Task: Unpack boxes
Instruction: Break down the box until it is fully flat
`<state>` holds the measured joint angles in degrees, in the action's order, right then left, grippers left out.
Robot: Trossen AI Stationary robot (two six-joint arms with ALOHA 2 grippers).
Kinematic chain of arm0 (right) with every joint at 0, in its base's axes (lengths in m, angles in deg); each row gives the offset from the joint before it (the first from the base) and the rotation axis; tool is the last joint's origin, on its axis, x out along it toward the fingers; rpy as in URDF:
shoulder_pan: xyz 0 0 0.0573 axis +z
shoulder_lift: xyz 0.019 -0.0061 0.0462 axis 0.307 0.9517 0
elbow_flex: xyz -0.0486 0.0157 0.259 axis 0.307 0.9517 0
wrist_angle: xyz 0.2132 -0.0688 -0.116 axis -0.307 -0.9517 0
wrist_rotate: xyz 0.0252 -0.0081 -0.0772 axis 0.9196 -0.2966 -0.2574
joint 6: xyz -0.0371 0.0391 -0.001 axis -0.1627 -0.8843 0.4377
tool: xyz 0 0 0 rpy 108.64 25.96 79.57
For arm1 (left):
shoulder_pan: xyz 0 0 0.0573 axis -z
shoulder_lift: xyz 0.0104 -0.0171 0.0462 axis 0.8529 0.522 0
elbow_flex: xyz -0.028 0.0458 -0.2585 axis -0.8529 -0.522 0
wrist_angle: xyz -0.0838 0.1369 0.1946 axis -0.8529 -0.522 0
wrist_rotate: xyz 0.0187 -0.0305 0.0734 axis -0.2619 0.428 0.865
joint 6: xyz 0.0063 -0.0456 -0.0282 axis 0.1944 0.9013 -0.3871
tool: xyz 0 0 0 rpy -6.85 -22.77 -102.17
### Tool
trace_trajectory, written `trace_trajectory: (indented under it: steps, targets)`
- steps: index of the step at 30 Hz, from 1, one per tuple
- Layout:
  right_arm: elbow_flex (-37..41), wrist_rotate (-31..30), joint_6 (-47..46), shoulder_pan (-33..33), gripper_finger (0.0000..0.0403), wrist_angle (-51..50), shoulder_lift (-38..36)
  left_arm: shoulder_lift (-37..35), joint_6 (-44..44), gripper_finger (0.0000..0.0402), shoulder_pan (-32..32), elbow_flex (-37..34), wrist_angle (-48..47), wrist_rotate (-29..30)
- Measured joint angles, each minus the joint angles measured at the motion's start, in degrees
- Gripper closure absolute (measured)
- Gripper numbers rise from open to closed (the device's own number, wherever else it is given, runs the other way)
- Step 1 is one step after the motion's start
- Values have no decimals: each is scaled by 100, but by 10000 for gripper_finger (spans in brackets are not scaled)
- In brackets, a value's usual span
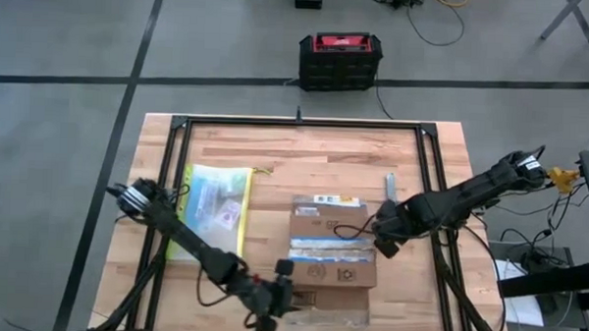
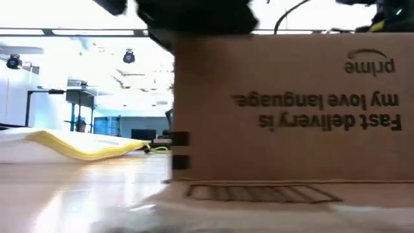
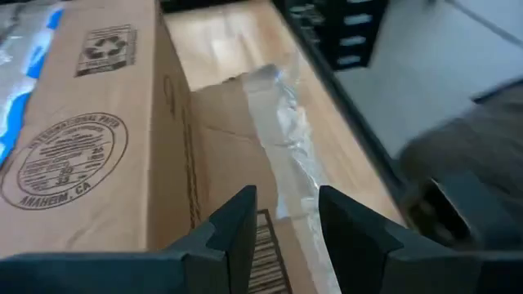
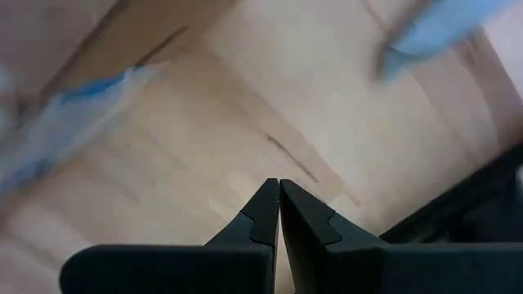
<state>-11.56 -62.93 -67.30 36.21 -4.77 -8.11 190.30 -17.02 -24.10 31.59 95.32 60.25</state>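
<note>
Left tool (image 1: 282, 295) parted at near flap of box (image 1: 333, 247); right tool (image 1: 382, 245) pressed together beside box's right edge.

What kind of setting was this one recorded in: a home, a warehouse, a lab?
Most likely a robotics lab or open workshop. A wooden table stands on grey floor marked with dark lines, loose cables trail across it, and the low view shows a large bright hall with ceiling cameras behind the cardboard box.
</note>
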Motion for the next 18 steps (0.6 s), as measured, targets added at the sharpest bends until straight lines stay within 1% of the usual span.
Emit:
trace_trajectory:
  steps: [3, 5, 8, 10, 12, 15, 16, 18]
  targets:
    - [273, -15, 229, -505, 402, 51, -98, 134, -25, 283, -312, 209, -419, 299]
    - [403, -17, 492, -1025, 396, 50, -195, 113, -55, 283, -511, 240, -592, 524]
    - [544, -122, 617, -1977, 368, 207, -313, -94, -39, 283, -755, 128, -885, 627]
    - [552, -28, 771, -2494, 340, 830, -330, -271, -8, 283, -856, 26, -1045, 585]
    - [550, 240, 1024, -2793, 312, 1561, -252, -451, 36, 283, -872, -16, -1174, 588]
    - [516, 357, 1479, -3089, 279, 2567, -121, -761, 95, 283, -743, -27, -1521, 607]
    - [463, 327, 1641, -3173, 273, 2678, -91, -862, 119, 283, -686, -28, -1622, 666]
    - [336, 148, 1989, -3287, 268, 2436, -33, -1042, 246, 283, -582, -51, -1906, 821]
